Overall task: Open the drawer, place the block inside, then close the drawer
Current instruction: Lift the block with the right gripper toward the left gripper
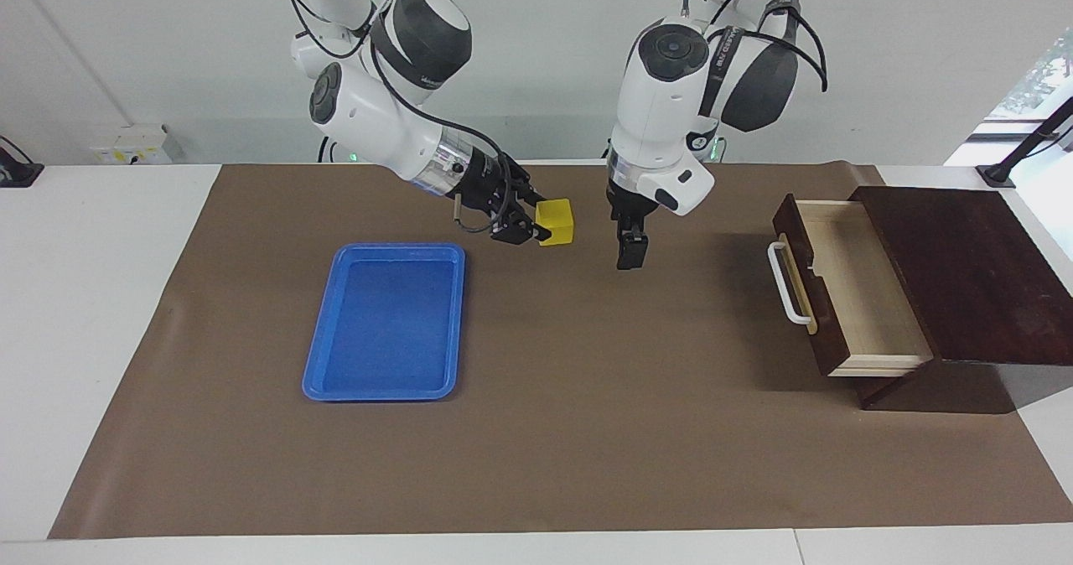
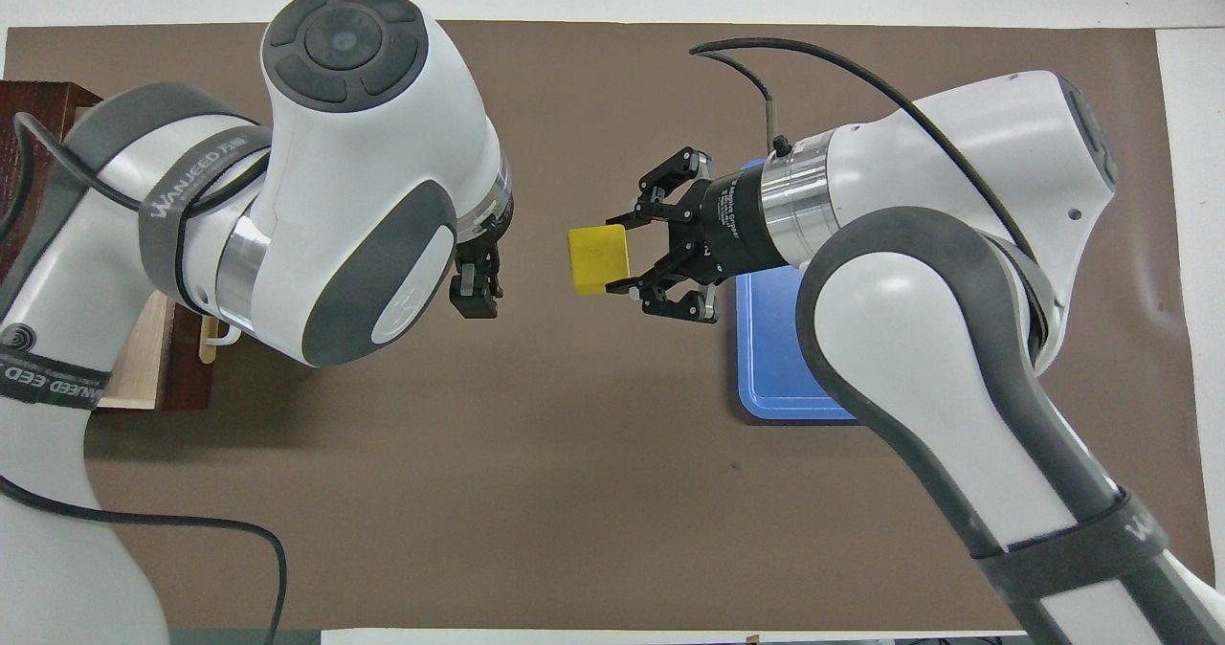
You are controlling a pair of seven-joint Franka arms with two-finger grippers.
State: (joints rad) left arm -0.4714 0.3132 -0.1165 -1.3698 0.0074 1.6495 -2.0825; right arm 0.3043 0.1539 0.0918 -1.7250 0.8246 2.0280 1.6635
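Brown matting covers the surface. Our right gripper (image 1: 543,226) holds the block (image 1: 557,221) in closed jaws, up over the mat past the tray (image 1: 386,323). Our left gripper (image 1: 629,255), jaws wide, faces it, likely for a handover. At three o'clock in the facing view the drawer (image 1: 847,292) stands open.

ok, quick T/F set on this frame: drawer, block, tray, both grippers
1. The drawer is pulled open and holds nothing. True.
2. The block lies in the blue tray. False: the right gripper holds it in the air over the brown mat, between the tray and the left gripper.
3. The left gripper grips the drawer's handle. False: it hangs over the mat, clear of the handle, holding nothing.
4. The tray is empty. True.
5. The block touches the left gripper. False: a gap separates them.
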